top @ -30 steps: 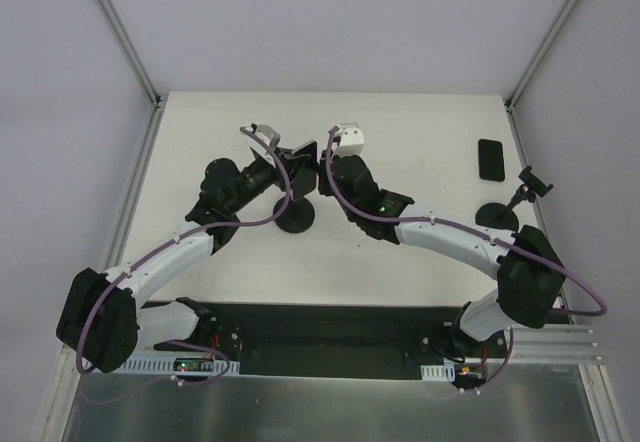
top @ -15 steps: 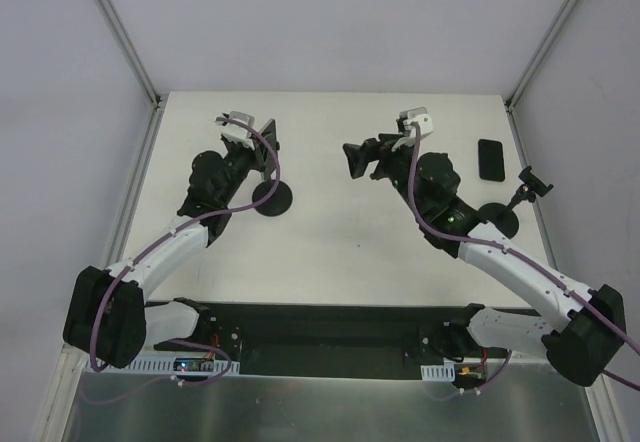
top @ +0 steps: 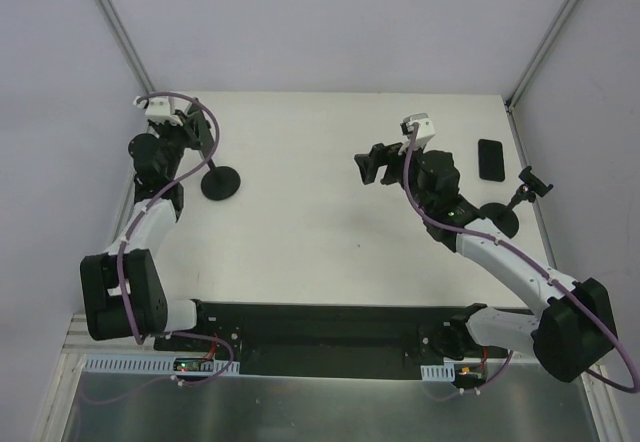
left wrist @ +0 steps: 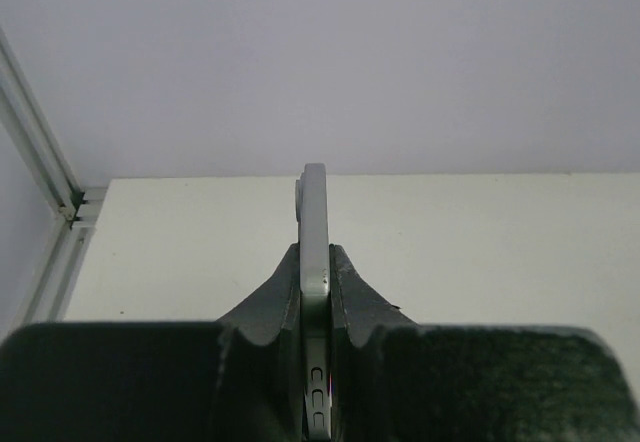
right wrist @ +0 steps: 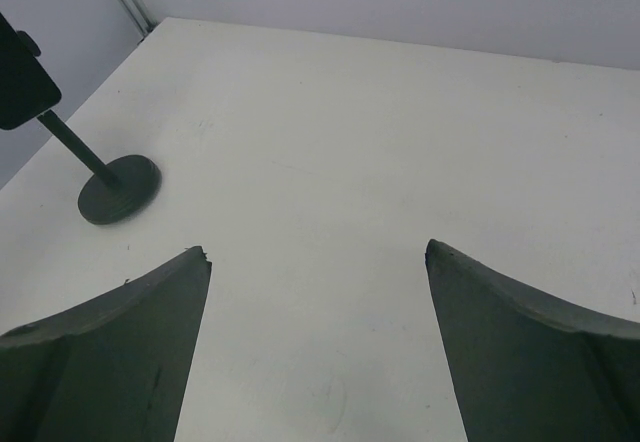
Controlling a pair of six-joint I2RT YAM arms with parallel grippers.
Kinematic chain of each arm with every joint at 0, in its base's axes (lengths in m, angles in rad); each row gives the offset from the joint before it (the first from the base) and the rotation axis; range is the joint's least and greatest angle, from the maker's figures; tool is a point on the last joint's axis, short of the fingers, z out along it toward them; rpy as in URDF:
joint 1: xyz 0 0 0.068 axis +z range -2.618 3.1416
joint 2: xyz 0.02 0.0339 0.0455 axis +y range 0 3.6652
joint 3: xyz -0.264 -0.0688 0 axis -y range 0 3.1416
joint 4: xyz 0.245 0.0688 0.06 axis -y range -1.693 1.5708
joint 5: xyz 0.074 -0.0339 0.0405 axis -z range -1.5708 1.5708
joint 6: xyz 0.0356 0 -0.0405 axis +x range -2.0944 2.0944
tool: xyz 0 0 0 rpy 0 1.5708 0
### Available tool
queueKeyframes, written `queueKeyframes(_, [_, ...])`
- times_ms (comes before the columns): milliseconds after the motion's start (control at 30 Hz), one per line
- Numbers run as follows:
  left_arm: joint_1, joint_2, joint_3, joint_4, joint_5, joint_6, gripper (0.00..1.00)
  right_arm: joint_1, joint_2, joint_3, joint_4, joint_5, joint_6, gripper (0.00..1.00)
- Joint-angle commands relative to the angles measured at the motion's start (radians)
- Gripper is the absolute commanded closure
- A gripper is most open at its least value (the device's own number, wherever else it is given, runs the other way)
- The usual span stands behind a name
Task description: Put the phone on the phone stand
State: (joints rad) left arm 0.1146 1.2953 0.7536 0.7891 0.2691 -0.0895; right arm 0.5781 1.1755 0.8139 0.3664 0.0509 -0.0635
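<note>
Phone (left wrist: 314, 202) clamped in L end effector (left wrist: 315, 254); R end effector (right wrist: 318, 250) spread wide, empty

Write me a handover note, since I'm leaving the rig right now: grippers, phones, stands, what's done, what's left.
Left gripper: shut on a phone, held edge-on at the far left of the table.
Right gripper: open, empty, above mid-table.
Left phone stand: base on the table. The right wrist view shows the phone atop its stem, so it looks seated.
Second phone: flat at far right. Second phone stand: near it, nothing on it.
Done: apparently the first placement.
Left: release the left grip, perhaps mount the second phone.
</note>
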Motion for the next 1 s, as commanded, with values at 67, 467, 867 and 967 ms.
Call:
queueKeyframes(67, [0.187,0.172,0.191,0.294,0.231,-0.101,1.0,-0.026,0.03,-0.007,0.095,-0.075,0.008,0.1])
queueKeyframes(467, [0.267,0.478,0.573,0.294,0.472,-0.183,1.0,-0.044,0.093,0.022,0.101,-0.14,0.011,0.11])
queueKeyframes(867, [0.163,0.415,0.497,0.21,0.294,-0.031,1.0,-0.046,0.095,0.018,0.109,-0.146,0.016,0.12])
queueKeyframes(967, [0.145,0.418,0.504,0.217,0.26,-0.041,1.0,-0.044,0.088,0.011,0.112,-0.137,0.01,0.12])
